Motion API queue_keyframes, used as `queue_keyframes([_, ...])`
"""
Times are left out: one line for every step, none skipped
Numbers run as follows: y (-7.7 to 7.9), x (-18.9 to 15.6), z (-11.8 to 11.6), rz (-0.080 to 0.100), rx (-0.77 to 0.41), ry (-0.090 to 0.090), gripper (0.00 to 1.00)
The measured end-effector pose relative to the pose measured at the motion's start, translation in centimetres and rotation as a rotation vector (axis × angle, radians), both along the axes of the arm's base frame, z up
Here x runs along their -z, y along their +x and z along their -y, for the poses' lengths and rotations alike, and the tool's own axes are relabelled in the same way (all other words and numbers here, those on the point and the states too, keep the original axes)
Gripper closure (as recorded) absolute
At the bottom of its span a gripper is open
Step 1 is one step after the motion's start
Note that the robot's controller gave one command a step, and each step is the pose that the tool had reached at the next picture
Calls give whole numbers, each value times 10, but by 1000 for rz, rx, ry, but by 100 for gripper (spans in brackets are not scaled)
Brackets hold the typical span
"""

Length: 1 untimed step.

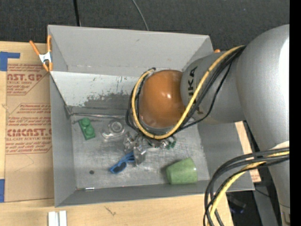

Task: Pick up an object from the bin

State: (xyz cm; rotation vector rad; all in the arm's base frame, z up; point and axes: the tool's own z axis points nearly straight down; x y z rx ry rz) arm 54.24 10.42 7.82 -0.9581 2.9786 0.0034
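The metal gripper [135,150] hangs low in the middle of the grey bin [61,149], maybe touching a thin blue plastic piece [120,165]. I cannot judge whether its grip is wide or closed. A round green cup [182,172] lies on its side to the right, and a bumpy green block [86,128] lies to the left.

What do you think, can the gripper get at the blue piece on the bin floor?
Probably yes. The gripper hangs close beside the blue piece, which lies by itself on the floor, apart from the green cup and the clear round piece.

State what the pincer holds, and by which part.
Cannot be told: the pincer is down by the blue piece, at its right end, no hold visible.
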Motion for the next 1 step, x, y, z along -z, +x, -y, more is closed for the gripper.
queue_keyframes([21,-147,-8,1,-90,-4,100])
